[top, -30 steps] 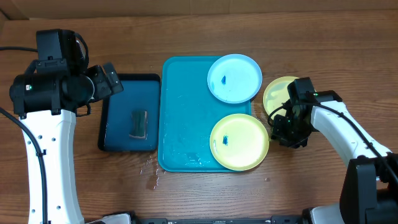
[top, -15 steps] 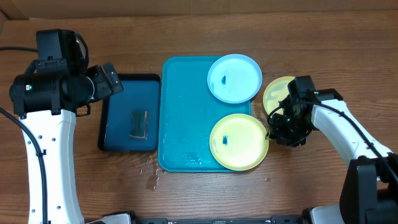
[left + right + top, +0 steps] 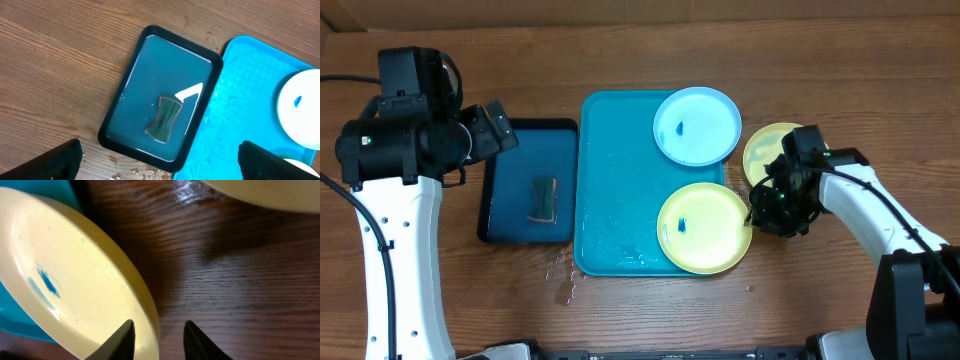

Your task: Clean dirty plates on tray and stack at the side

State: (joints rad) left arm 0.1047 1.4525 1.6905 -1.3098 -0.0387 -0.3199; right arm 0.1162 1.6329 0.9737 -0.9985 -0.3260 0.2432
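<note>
Now, table [image 3: 620, 50]: brown wood; it carries both trays and one plate.
Tray [image 3: 615, 180]: turquoise, at the table's centre, wet on its bare left part.
Left arm: white link rises from the near left edge; the black wrist sits at the upper left and points right, toward the dark blue tray [image 3: 510, 215].
Right arm: white link enters from the near right corner and reaches left; the wrist is bent down at the right rim of the tray.
Dark blue tray: just left of the turquoise one, holding water and a dark sponge [image 3: 542, 199].
Light blue plate [image 3: 697, 125]: on the tray's far right corner, with a blue smear.
Near yellow-green plate [image 3: 705, 228]: on the tray's near right corner, its edge overhanging onto the table; a blue smear lies left of centre.
Far yellow-green plate [image 3: 768, 152]: on the table just right of the tray; the right arm hides its near part, and the right wrist view cuts off all but its edge.
Left gripper [image 3: 500, 127]: fingers spread wide, holding nothing, above the dark blue tray's far left corner.
Right gripper [image 3: 160, 340]: fingers apart, one over the near yellow-green plate's inside, the other over bare wood, with the rim between them. Contact with the rim cannot be made out.
Fingertips: visible near the lower edge in both wrist views.
</note>
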